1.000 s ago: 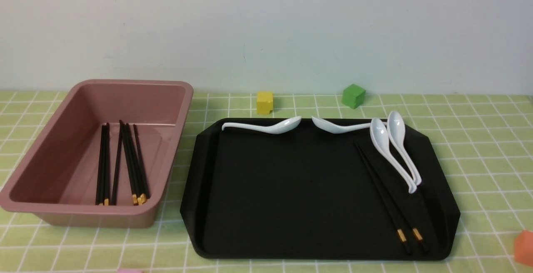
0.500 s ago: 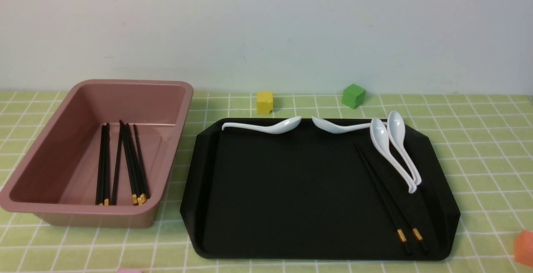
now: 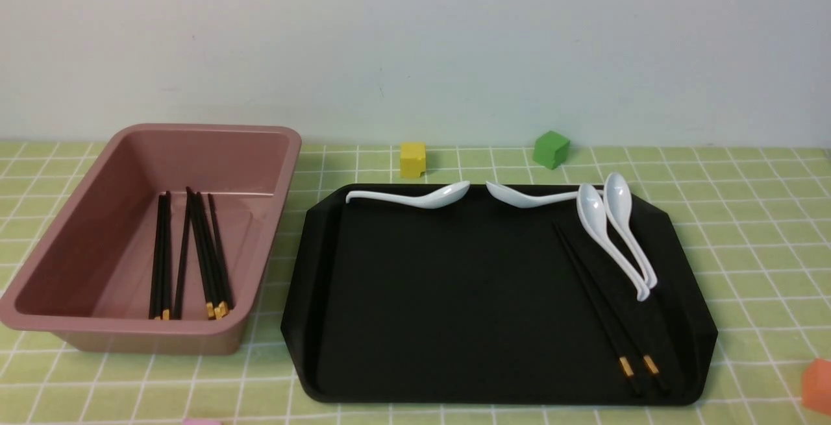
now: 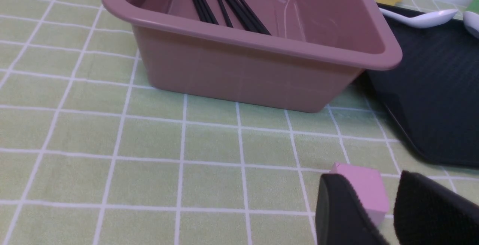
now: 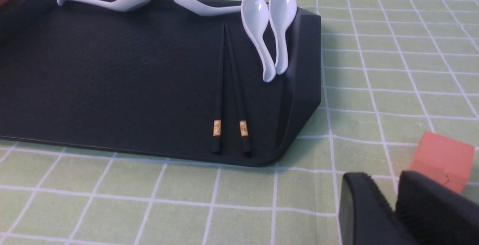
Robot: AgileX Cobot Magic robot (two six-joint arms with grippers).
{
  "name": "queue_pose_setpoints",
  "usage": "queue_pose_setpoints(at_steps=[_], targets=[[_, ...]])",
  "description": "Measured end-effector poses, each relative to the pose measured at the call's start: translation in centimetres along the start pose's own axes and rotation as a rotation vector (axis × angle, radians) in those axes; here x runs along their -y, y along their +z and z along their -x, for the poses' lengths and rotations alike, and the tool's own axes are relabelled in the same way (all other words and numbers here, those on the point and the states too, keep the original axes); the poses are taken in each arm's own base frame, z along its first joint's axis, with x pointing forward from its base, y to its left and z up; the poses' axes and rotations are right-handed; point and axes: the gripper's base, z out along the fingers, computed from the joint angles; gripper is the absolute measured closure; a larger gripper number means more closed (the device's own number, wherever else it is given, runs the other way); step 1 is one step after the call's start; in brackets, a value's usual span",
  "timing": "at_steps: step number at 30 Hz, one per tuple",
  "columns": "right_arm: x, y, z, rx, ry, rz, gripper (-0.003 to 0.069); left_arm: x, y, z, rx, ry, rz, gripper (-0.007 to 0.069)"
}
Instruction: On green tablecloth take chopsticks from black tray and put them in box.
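Note:
Two black chopsticks (image 3: pixel 604 302) with gold bands lie side by side on the right part of the black tray (image 3: pixel 454 295); they also show in the right wrist view (image 5: pixel 228 84). Several more chopsticks (image 3: pixel 195 256) lie in the pink box (image 3: pixel 195 132) at the left on the green tablecloth (image 3: pixel 746 217). Neither arm shows in the front view. My left gripper (image 4: pixel 372 179) hovers low over the cloth in front of the box (image 4: pixel 239 73), jaws a little apart and empty. My right gripper (image 5: pixel 383 185) is a little open and empty, low over the cloth off the tray's near right corner.
White spoons lie along the tray's far rim (image 3: pixel 415 198) (image 3: pixel 532 196) and two at its right (image 3: pixel 613 237). A yellow cube (image 3: pixel 413 159) and a green cube (image 3: pixel 551 149) stand behind the tray. A pink cube (image 4: pixel 370 192) sits just beyond my left gripper, an orange cube (image 5: pixel 443 159) beside my right.

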Motion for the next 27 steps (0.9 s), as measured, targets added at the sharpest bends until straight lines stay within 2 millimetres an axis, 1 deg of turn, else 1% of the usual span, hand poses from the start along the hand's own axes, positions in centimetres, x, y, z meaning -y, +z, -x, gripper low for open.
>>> queue_pose_setpoints(at_steps=[27], targets=[[0.00,0.00,0.00,0.000,0.001,0.000,0.0457,0.00,0.00,0.00,0.000,0.000,0.000,0.0386]])
